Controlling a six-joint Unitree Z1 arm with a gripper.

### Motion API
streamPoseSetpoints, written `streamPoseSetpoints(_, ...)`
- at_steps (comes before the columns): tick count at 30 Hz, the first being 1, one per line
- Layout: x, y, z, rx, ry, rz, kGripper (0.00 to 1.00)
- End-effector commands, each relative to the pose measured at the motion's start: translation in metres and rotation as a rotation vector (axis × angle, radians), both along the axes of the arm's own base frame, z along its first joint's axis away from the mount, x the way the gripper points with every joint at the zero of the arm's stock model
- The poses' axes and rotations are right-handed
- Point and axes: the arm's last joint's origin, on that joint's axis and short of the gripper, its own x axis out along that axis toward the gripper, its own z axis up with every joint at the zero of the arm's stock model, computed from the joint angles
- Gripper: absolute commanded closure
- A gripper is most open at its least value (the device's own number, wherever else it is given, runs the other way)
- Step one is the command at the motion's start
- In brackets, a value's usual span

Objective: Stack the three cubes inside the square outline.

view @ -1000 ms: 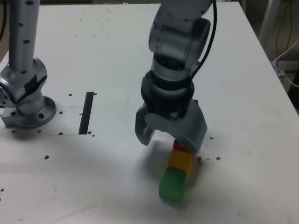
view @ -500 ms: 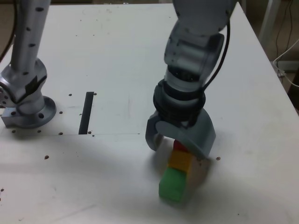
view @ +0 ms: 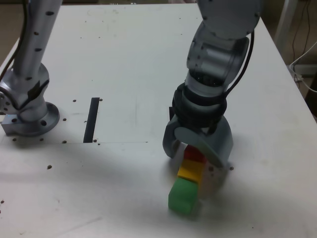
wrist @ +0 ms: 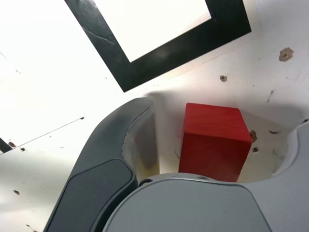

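Gripping the red cube [wrist: 213, 142], apparently light, rigid wood, calls for opposed flat side faces; it rests between the widely parted, empty jaws of the gripper [view: 197, 154], toward the tabletop's [view: 124, 198] near edge in the exterior view.

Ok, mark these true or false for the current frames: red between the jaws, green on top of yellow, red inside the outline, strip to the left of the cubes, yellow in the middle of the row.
1. The red cube is between the open jaws of the gripper. True.
2. The green cube is stacked on the yellow cube. False: both rest on the table.
3. The red cube is inside the square outline. False: it is outside.
4. In the exterior view, the black strip is left of the cubes. True.
5. Yellow is between red and green in the row. True.
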Motion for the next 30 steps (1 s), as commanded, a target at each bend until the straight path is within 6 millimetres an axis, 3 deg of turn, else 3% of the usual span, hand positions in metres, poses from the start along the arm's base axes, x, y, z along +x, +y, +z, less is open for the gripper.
streamPoseSetpoints(1,0.003,0.0035,-0.0008,0.008,0.012,0.001,0.19)
streamPoseSetpoints(10,0.0064,0.0046,-0.0003,0.017,0.015,0.001,0.44)
streamPoseSetpoints(17,0.0074,0.0032,0.0004,0.021,0.002,-0.004,0.7)
streamPoseSetpoints(30,0.0057,0.0033,0.005,0.022,0.005,-0.003,0.72)
